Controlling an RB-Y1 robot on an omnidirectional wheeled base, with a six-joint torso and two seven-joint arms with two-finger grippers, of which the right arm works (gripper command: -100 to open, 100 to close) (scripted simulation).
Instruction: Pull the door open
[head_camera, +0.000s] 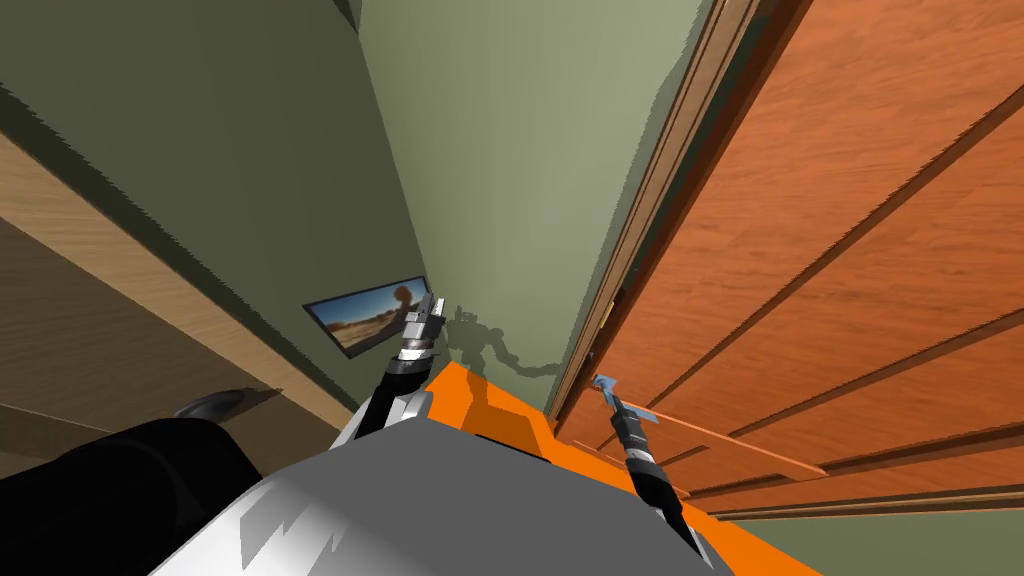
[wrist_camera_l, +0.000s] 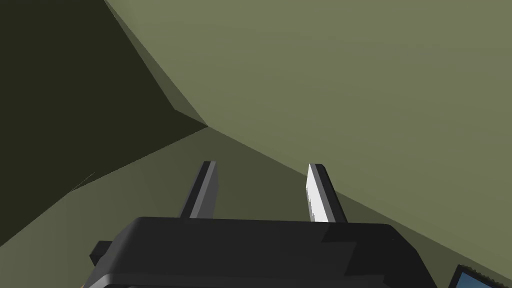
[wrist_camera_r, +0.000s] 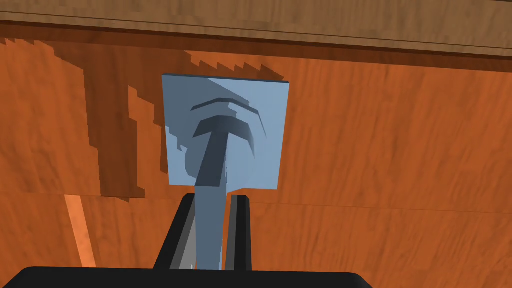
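My right gripper (wrist_camera_r: 214, 200) is squeezing tight on the blue handle (wrist_camera_r: 212, 170), which is sticking out of its plate (wrist_camera_r: 270, 100) on the orange door (wrist_camera_r: 400, 150). That door is sitting at my 2 o'clock. The left gripper (head_camera: 425, 320) is hanging open and empty at 10 o'clock from the right one.

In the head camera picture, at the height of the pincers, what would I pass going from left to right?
Framed picture → left pincer, open → green wall → door frame → blue handle with the right pincer shut on it → orange-brown door.
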